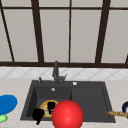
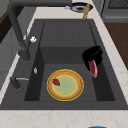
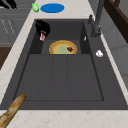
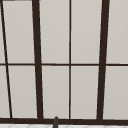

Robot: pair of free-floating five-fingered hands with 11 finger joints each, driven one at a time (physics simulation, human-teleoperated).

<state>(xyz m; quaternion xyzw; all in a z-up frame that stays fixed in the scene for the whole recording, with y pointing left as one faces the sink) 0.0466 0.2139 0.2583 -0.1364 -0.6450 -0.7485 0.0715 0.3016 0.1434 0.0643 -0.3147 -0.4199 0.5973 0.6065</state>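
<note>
On the counter point(image 1: 15, 86) at the far left lies a blue plate point(image 1: 7, 103) with a small green thing point(image 1: 2, 118) just beside it. In the sink point(image 2: 67, 35) sits a yellow plate point(image 2: 65, 85) with one small red piece point(image 2: 56, 82) on it. Above the plate's near edge a hand point(image 2: 92, 57) curls round a pink piece of meat point(image 2: 93, 68) — I cannot tell which hand it is. A big red ball point(image 1: 67, 114) hides part of the sink. At the right, a long bread stick point(image 1: 117, 113) leans on a dark bowl point(image 1: 125, 107).

One yellow-rimmed plate point(image 2: 65, 85) lies in the sink basin, with one red piece point(image 2: 56, 82) on it. One robot hand point(image 2: 92, 58) pinches one pink strip point(image 2: 93, 68). One baguette point(image 3: 11, 110), one blue plate point(image 3: 52, 8), one green item point(image 3: 35, 7), one faucet point(image 2: 20, 30), one red ball point(image 1: 67, 114).
</note>
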